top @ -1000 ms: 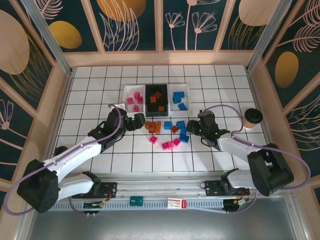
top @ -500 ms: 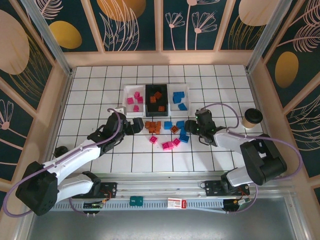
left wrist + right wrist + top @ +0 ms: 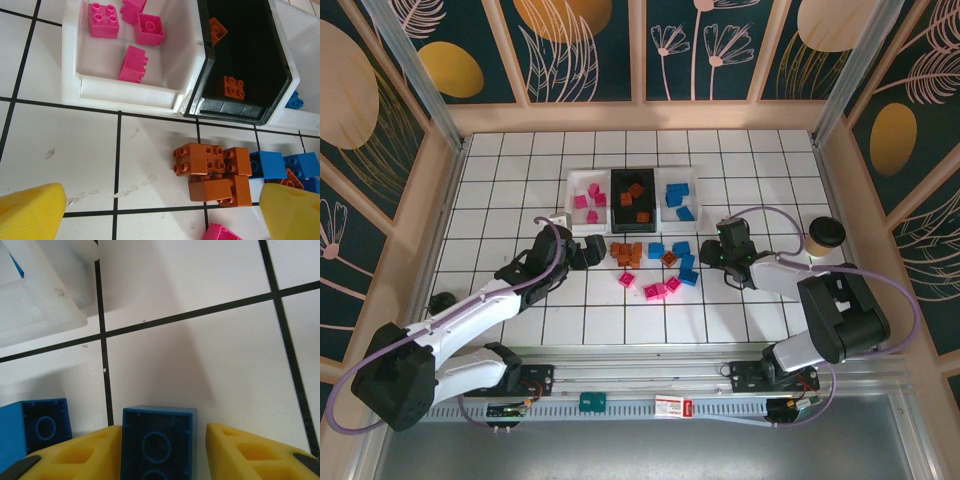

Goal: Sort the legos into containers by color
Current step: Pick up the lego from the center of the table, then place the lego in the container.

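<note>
Sorting step: I read this as the pick of one blue piece from the loose legos (image 3: 660, 266). Many are not yet binned, so I judge the task to be partway through.
Right gripper: the right gripper (image 3: 164, 439) straddles a blue brick (image 3: 157, 430) on the tiles. One finger (image 3: 75, 455) lies against the brick, and a sliver of tile shows between it and the other finger. The jaws are apart, not clamped.
Left gripper: the left gripper (image 3: 160, 210) hangs with its jaws wide apart and holds nothing. It is over bare tiles to the left of the orange-brown cluster (image 3: 212, 172).
Loose legos: they lie heaped in the middle of the tabletop (image 3: 510, 170), on the near side of the containers. Orange-brown pieces are toward the left edge, blue toward the right edge and pink closest to the near edge.
Containers: three stand side by side toward the far edge. The left white bin (image 3: 571, 200) holds pink, the black bin (image 3: 623, 217) holds orange-brown and the right white bin (image 3: 668, 215) holds blue.
Next move: I would pinch the blue brick squarely and lift it clear of the blue brick beside it. Then I would carry it toward the far edge, over the right white bin, and part the jaws there.
Aside: a round cup (image 3: 825, 235) stands near the right edge, well apart from the pile.
</note>
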`<state>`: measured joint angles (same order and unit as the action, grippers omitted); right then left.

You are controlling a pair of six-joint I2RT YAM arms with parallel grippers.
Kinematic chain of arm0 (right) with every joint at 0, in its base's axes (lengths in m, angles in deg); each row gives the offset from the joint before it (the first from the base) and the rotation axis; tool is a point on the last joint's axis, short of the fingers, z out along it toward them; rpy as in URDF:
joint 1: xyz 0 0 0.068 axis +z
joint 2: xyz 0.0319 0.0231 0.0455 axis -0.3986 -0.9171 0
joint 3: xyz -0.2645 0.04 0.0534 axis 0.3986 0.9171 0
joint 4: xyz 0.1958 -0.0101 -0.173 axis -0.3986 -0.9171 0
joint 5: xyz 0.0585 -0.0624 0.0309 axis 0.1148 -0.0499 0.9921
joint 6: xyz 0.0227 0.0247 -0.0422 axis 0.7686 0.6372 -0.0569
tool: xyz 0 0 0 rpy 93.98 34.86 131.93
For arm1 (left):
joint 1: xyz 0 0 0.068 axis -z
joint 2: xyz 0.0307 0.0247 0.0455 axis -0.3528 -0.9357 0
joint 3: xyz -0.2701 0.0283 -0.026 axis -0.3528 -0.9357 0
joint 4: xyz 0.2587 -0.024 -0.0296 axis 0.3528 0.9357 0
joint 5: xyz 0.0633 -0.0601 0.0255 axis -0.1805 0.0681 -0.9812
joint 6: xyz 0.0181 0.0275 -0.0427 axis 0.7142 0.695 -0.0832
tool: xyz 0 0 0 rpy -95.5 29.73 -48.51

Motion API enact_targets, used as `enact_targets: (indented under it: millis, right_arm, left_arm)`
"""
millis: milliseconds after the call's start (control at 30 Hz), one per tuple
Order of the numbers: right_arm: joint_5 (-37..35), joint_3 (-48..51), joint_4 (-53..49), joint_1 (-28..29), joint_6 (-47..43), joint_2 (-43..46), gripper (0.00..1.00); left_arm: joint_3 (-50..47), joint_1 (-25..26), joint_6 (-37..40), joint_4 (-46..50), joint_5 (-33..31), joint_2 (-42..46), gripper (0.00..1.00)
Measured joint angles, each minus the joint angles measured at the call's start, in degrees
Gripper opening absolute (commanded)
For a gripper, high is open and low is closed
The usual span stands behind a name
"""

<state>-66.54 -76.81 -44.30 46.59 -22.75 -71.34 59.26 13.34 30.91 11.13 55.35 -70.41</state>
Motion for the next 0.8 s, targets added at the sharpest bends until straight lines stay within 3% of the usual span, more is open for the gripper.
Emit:
enact_targets:
  millis: [133,367,467,667,800]
  right_arm:
    - [0.0,0.0,-0.1,0.0,-0.1,0.0,0.52]
    - [0.2,0.0,0.2,0.0,0.1,-0.9,0.28]
    - [0.5,0.0,-0.4,0.2,0.1,0.6,0.23]
    - [0.7,-3.5,-3.8,4.4,-0.7,10.3,0.22]
    - [1.3,-12.0,-4.1,6.9,-2.1,9.9,0.22]
  left_arm:
    - [0.0,0.1,0.0,0.0,-0.2,0.0,0.99]
    - [0.0,0.1,0.0,0.2,-0.3,0.0,0.99]
    - [0.0,0.1,0.0,0.3,-0.3,0.0,0.99]
    - [-0.5,0.1,0.0,0.4,-0.3,0.0,0.99]
    - [-1.3,0.1,-0.2,0.4,-0.1,0.2,0.99]
